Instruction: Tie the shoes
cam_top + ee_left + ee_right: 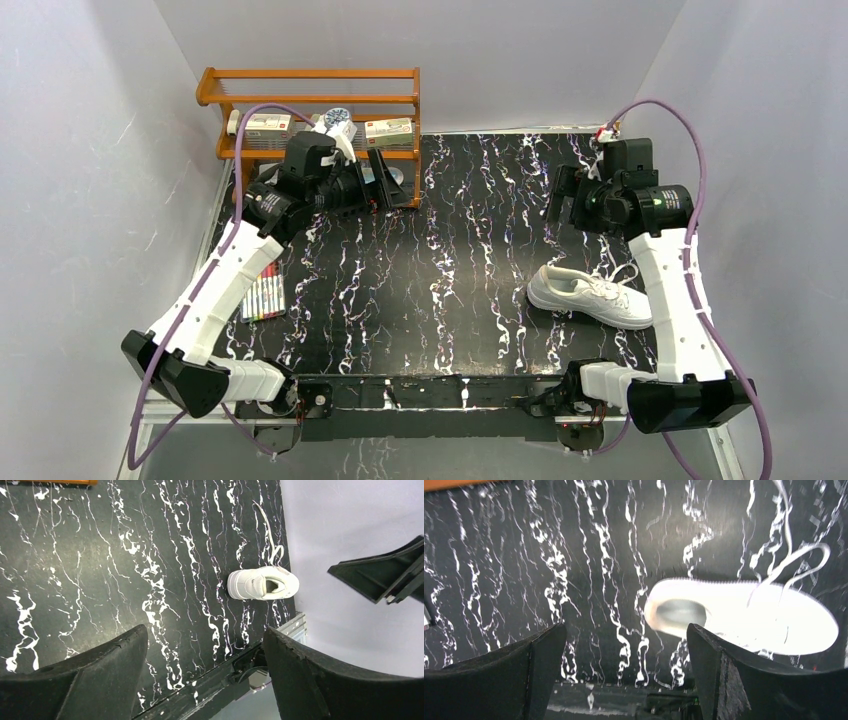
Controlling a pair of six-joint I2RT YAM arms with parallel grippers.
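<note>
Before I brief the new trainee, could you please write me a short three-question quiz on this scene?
1. True or false: the sneaker lies on the left half of the table.
2. The laces are: A) tied in a bow; B) loose, trailing on the table; C) pinched by a gripper.
3. Fill in: the left gripper and the right gripper both stand ____ and hold nothing.
Key: 1 false, since it lies on the right half; 2 B; 3 open.
</note>
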